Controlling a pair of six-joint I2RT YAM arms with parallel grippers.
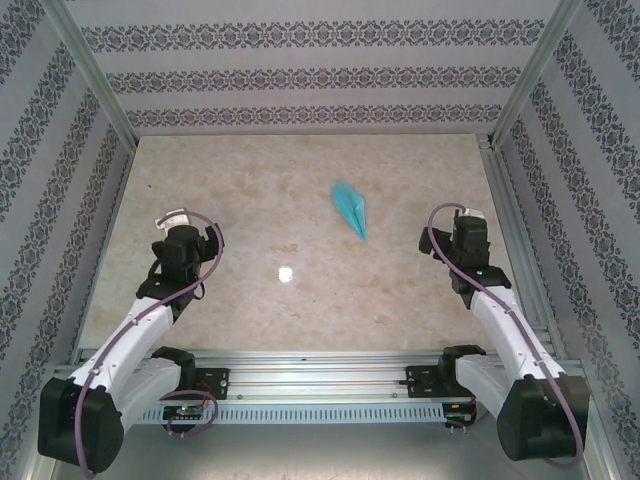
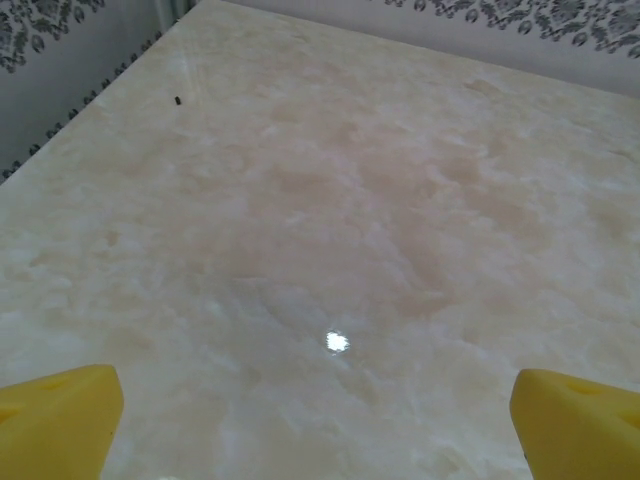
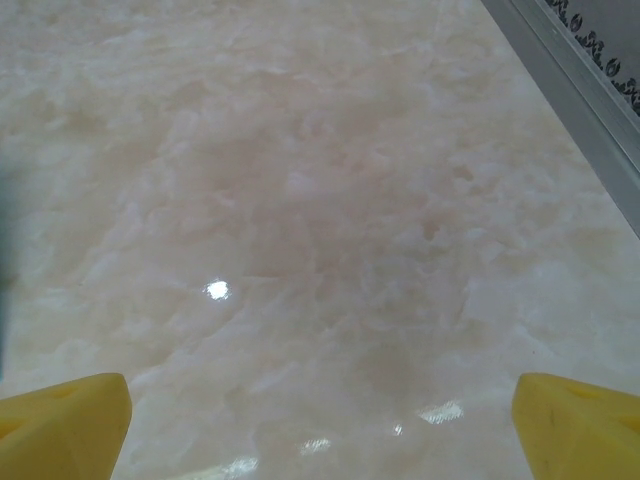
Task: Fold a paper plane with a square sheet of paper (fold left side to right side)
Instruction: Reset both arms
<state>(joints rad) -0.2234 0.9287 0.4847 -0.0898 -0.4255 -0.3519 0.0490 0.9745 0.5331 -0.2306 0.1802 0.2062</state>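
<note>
Turquoise-blue and folded into a slim dart, the paper plane (image 1: 350, 208) lies flat on the marble-look table (image 1: 250, 180), ahead of both tools and in the space between them. It sits closer to the right gripper (image 1: 470, 214), off to that gripper's left and a little forward. It is well apart from the left gripper (image 1: 174, 218), far off to that one's right. Neither tool touches it. Its pointed tip is turned back toward the arms' bases and slightly toward the right gripper's side; the broader tail lies farther away.

The left gripper stands wide open with nothing in it. In its wrist view the two yellow fingertips (image 2: 60, 420) sit at opposite lower corners with bare table between them. A bright glare spot (image 2: 337, 342) lies on the surface just ahead of the gap. A small dark speck (image 2: 178, 100) lies far ahead to its left, near the patterned wall (image 2: 60, 40).

The right gripper is likewise spread wide and empty, its yellow pads (image 3: 60, 420) far apart over plain tabletop. A metal rail (image 3: 570, 90) runs ahead on its right. At the left edge of that wrist view a dim greyish smear (image 3: 5, 200) may be the plane's edge, but it is too blurred to say.
</note>
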